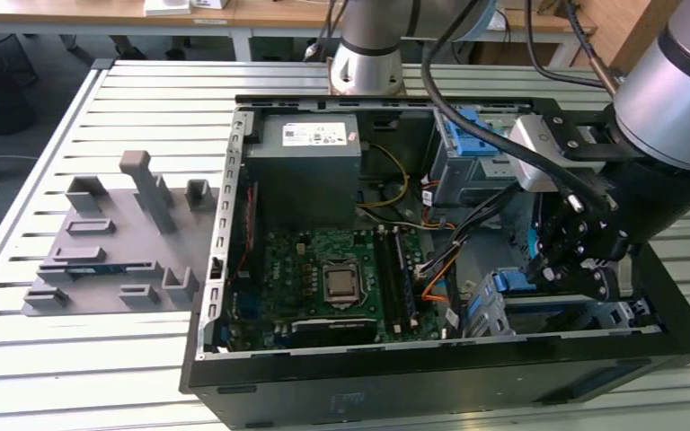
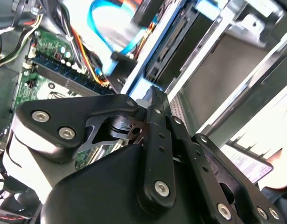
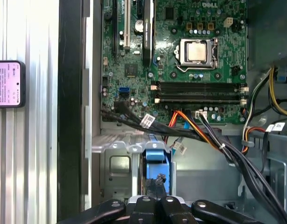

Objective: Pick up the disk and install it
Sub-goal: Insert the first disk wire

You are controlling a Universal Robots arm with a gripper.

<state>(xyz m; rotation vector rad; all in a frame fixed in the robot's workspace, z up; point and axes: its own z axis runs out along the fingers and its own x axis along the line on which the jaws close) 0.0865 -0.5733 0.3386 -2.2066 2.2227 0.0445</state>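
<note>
Down inside the case (image 1: 441, 377), claw (image 1: 579, 269) among cables (image 3: 213, 140), perhaps gripping the disk (image 3: 156, 163).

A slatted metal table (image 1: 105, 359) bears an open computer case (image 1: 441, 377) and grey fixture (image 1: 111, 242).

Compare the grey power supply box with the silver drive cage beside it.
The power supply is a dull grey box with a white sticker; the drive cage is brighter metal with a blue plastic latch. The power supply is wider than the drive cage. It sits toward the exterior view's left, the drive cage toward its right. Both stand inside the open case.
</note>
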